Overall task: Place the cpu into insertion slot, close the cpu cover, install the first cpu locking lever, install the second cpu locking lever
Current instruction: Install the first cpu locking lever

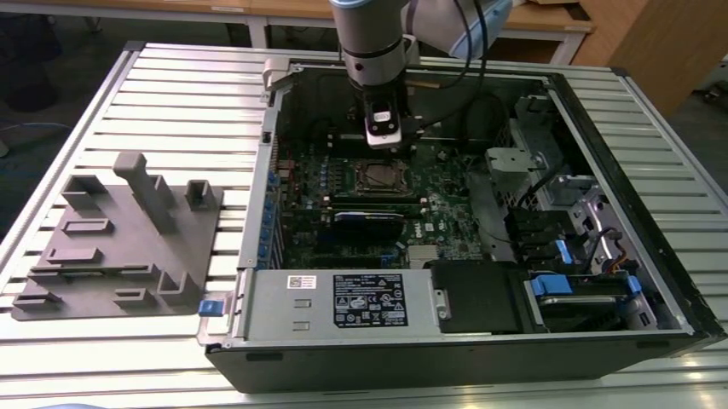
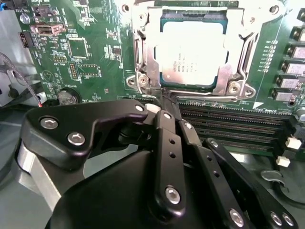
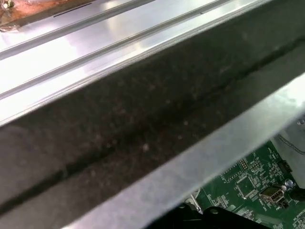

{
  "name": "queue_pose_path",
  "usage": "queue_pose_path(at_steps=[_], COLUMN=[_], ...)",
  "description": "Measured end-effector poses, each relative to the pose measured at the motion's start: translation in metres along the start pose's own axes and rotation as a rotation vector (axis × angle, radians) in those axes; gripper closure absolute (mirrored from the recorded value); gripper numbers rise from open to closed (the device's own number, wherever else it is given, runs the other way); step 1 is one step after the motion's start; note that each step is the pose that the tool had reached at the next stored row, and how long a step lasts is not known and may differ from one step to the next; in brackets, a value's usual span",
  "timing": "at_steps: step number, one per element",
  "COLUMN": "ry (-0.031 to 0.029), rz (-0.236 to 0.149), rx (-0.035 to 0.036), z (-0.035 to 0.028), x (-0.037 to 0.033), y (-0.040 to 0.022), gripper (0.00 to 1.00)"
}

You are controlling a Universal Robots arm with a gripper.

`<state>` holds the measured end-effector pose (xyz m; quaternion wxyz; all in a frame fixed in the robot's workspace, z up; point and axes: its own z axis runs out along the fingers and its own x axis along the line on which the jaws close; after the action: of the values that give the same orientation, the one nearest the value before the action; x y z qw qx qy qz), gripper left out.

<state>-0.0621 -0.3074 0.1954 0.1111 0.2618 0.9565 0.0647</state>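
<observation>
CPU seated in its socket, closed gripper at the cover's edge

The cpu (image 2: 193, 52) is lying in the insertion slot (image 1: 379, 178) with the cpu cover (image 2: 143, 57) sitting down around it on the green motherboard (image 2: 90, 43). The gripper (image 2: 164, 112) is showing its fingers (image 2: 167, 138) pressed together, holding nothing, tips reaching the frame's near edge at 6 o'clock from the chip, inside the computer case (image 1: 637, 213).

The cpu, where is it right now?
The cpu sits in its socket on the green board under the closed metal cover, just beyond the gripper in the second wrist view.
</observation>
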Motion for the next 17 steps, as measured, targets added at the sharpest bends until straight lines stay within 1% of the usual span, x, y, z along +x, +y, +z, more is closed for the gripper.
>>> queue_pose_path(at_steps=[2,4,5,6,14,17], ry=[-0.0021,-0.003,-0.0035,-0.0039,-0.0042,-0.0046], rz=[-0.001,-0.001,-0.001,-0.001,-0.001,-0.001], rx=[0.0035,0.0041,0.004,0.0024,0.0031,0.002], z=[0.0006,0.0017,0.0023,0.0031,0.0041,0.0028], x=[0.0001,0.0004,0.0005,0.0006,-0.0006,-0.001], y=[-0.0002,-0.0005,-0.0006,-0.0004,0.0019,0.0025], gripper=[0.89,0.89,0.89,0.89,0.89,0.89])
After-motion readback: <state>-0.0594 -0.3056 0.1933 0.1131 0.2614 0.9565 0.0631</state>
